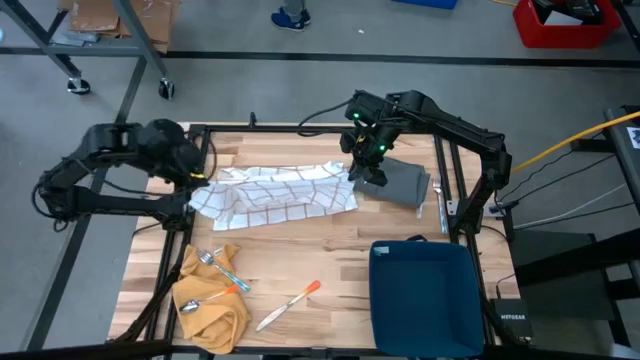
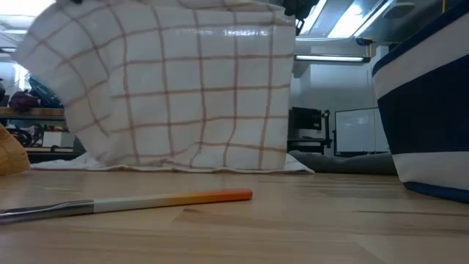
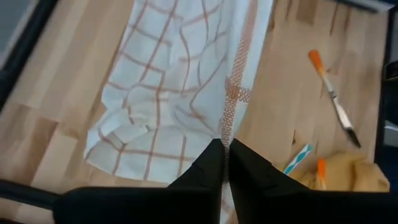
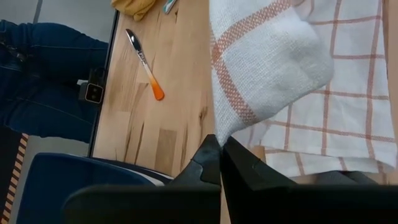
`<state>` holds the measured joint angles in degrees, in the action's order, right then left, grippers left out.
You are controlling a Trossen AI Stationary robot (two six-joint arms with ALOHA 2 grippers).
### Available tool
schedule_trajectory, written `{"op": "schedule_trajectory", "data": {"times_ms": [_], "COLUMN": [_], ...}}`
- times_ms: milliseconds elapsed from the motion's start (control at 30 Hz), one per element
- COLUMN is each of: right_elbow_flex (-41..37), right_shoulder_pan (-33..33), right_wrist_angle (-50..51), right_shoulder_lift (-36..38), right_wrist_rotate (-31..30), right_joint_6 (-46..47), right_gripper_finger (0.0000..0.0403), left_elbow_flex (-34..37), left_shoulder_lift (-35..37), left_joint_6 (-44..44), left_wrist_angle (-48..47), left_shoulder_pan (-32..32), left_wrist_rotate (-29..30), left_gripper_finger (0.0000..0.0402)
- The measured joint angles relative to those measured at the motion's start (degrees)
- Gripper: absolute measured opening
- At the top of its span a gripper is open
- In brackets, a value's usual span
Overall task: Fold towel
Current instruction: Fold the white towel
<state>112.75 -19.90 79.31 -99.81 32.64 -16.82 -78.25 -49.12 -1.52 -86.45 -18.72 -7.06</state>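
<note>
A white towel with a brown check (image 1: 275, 195) is stretched between my two grippers across the table's middle. In the low view the towel (image 2: 176, 88) hangs like a curtain, and its lower edge (image 2: 183, 167) rests on the wood. My left gripper (image 1: 200, 181) is shut at the towel's left end, my right gripper (image 1: 358, 172) at its right end. The left wrist view shows the towel (image 3: 174, 81) running away from the shut left gripper (image 3: 225, 149). In the right wrist view the towel (image 4: 280, 68) bulges over the shut right gripper (image 4: 221, 146). My left gripper pinches the towel's brown-striped hem edge (image 3: 229, 127) between its two fingers at the left end. That end is raised; the cloth sags in loose wrinkles toward the table. My right gripper pinches a hemmed corner (image 4: 222, 127) at the towel's right end between its two fingers. The cloth folds over beside the fingers, and the rest spreads toward the table.
A grey folded cloth (image 1: 405, 183) lies just right of the right gripper. A dark blue bin (image 1: 425, 298) stands at the near right. A yellow cloth with fork and spoon (image 1: 210, 297) and an orange-handled knife (image 1: 290, 303) lie near left. A person in jeans (image 4: 43, 74) stands beside the table.
</note>
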Motion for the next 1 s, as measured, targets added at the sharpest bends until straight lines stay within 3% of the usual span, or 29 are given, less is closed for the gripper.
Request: {"op": "schedule_trajectory", "data": {"times_ms": [467,667,1000], "right_elbow_flex": [0.0,0.0,0.0], "right_shoulder_pan": [0.0,0.0,0.0], "right_wrist_angle": [0.3,0.3,0.2], "right_shoulder_lift": [0.0,0.0,0.0], "right_wrist_rotate": [-0.7,-0.7,-0.7], "right_joint_6": [0.0,0.0,-0.1], "right_gripper_finger": [0.0001,0.0001,0.0001], "left_elbow_flex": [20.0,26.9,39.6], "left_shoulder_lift": [-1.6,-1.6,-1.7], "left_joint_6": [0.0,-0.4,-15.3], "left_wrist_angle": [15.7,25.2,39.0], "left_shoulder_pan": [0.0,0.0,0.0], "left_wrist_rotate": [-0.5,-1.8,-10.9], "left_gripper_finger": [0.0052,0.0094,0.0176]}}
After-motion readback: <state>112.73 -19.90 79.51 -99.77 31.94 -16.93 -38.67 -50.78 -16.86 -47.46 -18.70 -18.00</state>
